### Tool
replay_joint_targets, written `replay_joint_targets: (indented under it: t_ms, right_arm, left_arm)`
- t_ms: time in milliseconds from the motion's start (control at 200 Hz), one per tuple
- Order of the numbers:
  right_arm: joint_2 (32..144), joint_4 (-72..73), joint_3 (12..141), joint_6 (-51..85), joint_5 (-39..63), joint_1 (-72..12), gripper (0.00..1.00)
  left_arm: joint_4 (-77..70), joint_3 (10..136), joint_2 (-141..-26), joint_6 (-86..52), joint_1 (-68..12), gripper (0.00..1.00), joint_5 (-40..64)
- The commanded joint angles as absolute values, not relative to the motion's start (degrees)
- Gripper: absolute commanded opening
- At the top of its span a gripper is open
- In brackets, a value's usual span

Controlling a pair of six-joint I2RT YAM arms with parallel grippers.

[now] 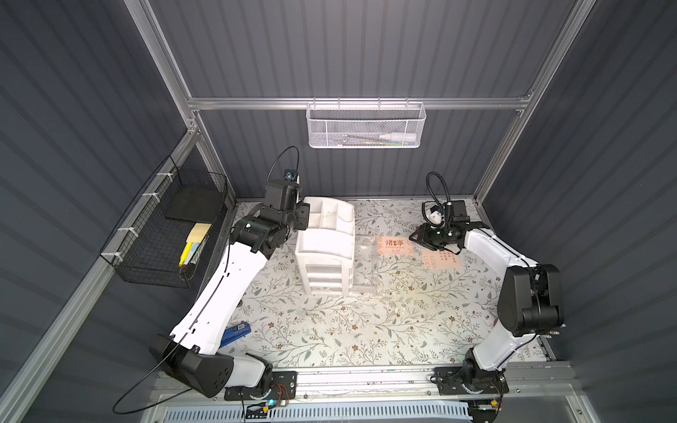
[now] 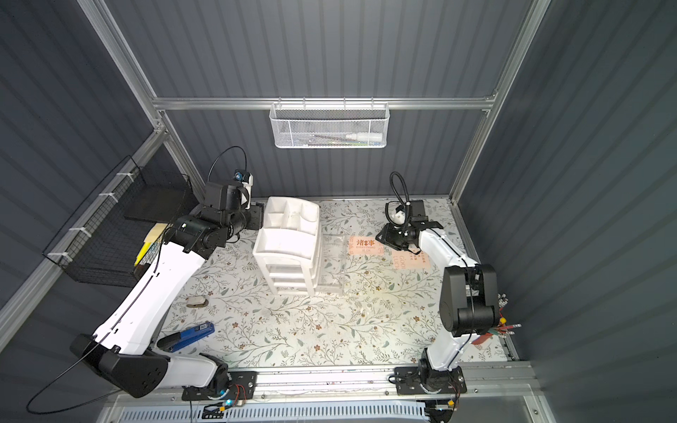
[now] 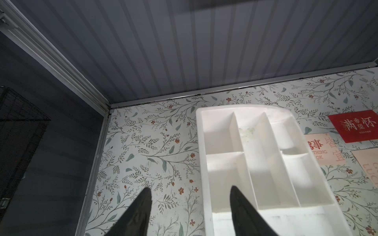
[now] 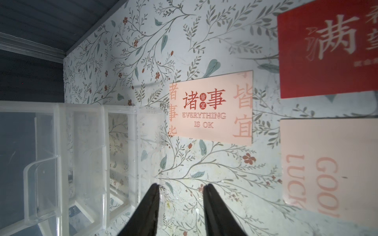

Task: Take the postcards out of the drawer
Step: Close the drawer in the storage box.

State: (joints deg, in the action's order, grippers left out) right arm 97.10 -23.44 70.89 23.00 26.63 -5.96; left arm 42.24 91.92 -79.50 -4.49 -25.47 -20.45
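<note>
- Postcards, all three, lay flat on the floral tabletop [image 1: 348, 329]. They were outside the clear drawer [image 1: 366, 267], on the right arm's side of the white drawer unit [image 1: 326, 252].
- EVERYTHING IS OK postcard [image 1: 395, 246] [image 4: 210, 108], peach, lay nearest the drawer front. It was in plain sight in both top views.
- GOOD LUCK postcard [image 1: 441, 259] [image 4: 327, 167], also peach, lay just beyond it toward the right arm. The arm's wrist covered one corner in both top views.
- Red postcard [image 4: 327, 49] [image 3: 353, 125], with white Chinese characters, was hidden under the right arm's wrist in the top views and showed only in the wrist views. It lay near both peach ones, with its edges apart from theirs in the right wrist view.
- Drawer stood drawn out from the unit toward the cards, and the floral pattern showed through its clear walls.
- Right gripper [image 4: 181, 187] [image 1: 413, 236] hung over the cards' patch of tabletop, pointed toward the drawer. Its jaws were parted a moderate way, with bare tabletop showing between the fingertips. It clasped none of the cards.
- Left gripper [image 3: 189, 189] [image 1: 304, 215] sat at the far side of the unit from the cards, jaws wide apart. They stood astride the outer wall of the unit's top tray, one finger over a tray compartment and the other over the tabletop. I could not tell whether it touched the wall.
- Blue stapler [image 2: 190, 335] lay near the left arm's base.
- Black wire basket [image 1: 146, 249] on the left-hand wall held yellow pads [image 1: 198, 234].
- White mesh basket [image 1: 329, 128] hung from the back rail.
</note>
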Motion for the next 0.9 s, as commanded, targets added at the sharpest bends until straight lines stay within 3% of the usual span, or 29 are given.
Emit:
replay_joint_targets:
  t_ms: [0,485,895]
  right_arm:
    - [96.18,-20.38,68.64,25.42,24.45,-7.6,0.39]
    - [99.11,-15.8,65.48,28.64,23.48,-12.68,0.39]
    - [102.11,-15.47,66.24,28.93,21.45,-15.97,0.39]
  left_arm:
    - [43.25,89.81,-79.63,-4.48,-24.97,0.63,-18.01]
    - [42.29,87.18,-80.94,-5.45,-24.09,0.63,-14.14]
    - [40.48,84.16,-81.74,-6.25,-21.44,0.45,-10.14]
